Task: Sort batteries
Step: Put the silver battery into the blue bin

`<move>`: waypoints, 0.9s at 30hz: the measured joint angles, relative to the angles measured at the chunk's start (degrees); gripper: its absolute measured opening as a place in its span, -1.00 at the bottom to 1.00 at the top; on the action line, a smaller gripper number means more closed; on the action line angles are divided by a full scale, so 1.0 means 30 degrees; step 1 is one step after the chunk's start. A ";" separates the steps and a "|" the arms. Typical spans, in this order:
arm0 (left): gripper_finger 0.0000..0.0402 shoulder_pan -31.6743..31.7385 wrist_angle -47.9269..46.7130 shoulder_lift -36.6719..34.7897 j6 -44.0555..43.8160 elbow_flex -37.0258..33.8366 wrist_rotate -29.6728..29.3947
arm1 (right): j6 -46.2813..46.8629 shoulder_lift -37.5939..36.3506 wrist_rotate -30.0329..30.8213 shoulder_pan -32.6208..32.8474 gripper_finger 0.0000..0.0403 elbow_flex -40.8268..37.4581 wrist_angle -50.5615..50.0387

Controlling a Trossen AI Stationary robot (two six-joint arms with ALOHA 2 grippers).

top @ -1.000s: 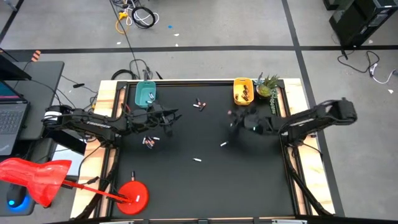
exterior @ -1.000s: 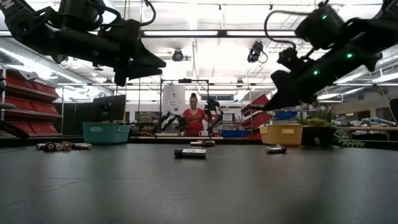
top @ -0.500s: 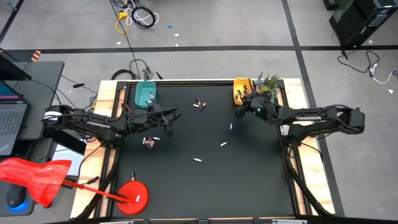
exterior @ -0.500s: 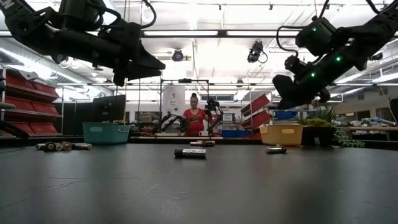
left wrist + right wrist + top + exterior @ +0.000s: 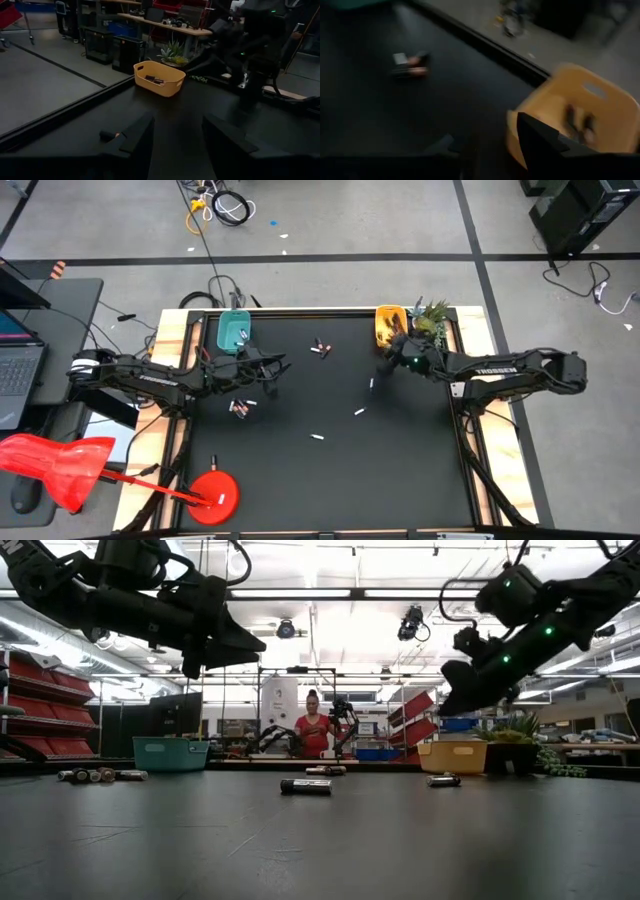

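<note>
Near the table's far right corner, we see the right gripper (image 5: 388, 358) stretched in from the right edge, hovering just beside the yellow tray (image 5: 390, 325); its jaws look parted and empty. The left gripper (image 5: 276, 370) reaches from the left edge, raised above the surface, jaws spread with nothing between them. Batteries (image 5: 240, 408) lie scattered over the black table (image 5: 330, 480), some inside the yellow tray and the teal tray (image 5: 234, 332). Beyond, a person (image 5: 313, 732) stands in the workshop.
</note>
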 joint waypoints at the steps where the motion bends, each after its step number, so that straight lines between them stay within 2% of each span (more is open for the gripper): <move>1: -0.14 0.0000 0.0007 0.0000 0.0011 0.0000 0.0000 | -0.0755 0.0000 -0.0113 0.0419 -0.30 0.0000 0.0265; 4: -0.14 0.0000 0.0015 0.0000 0.0036 0.0000 0.0000 | -0.3178 0.0000 -0.1851 0.1714 -0.33 0.0014 0.1107; 8: -0.14 -0.0006 0.0014 0.0001 0.0028 -0.0007 0.0000 | -0.4183 0.0015 -0.8067 0.3156 -0.34 0.0029 0.0516; 10: -0.14 0.0000 0.0007 0.0007 0.0029 -0.0007 0.0000 | -0.3544 0.0185 -0.9807 0.3904 -0.34 0.0029 0.0433; 13: -0.14 0.0000 0.0031 0.0007 0.0029 -0.0007 0.0000 | -0.2936 0.0877 -0.9934 0.5202 -0.34 0.0029 0.0627; 18: -0.14 -0.0004 0.0430 0.0007 0.0025 -0.0007 0.0000 | -0.2737 0.3404 -0.8139 0.6873 -0.34 0.0029 0.2267; 23: -0.14 -0.0007 0.0364 0.0007 -0.0420 -0.0007 0.0004 | -0.2751 0.6244 -0.8035 0.7542 -0.34 0.0022 0.5207; 27: -0.14 -0.0007 0.0022 0.0007 -0.0532 -0.0007 0.0154 | -0.2236 0.7832 -0.8023 0.7538 -0.34 0.0022 0.5809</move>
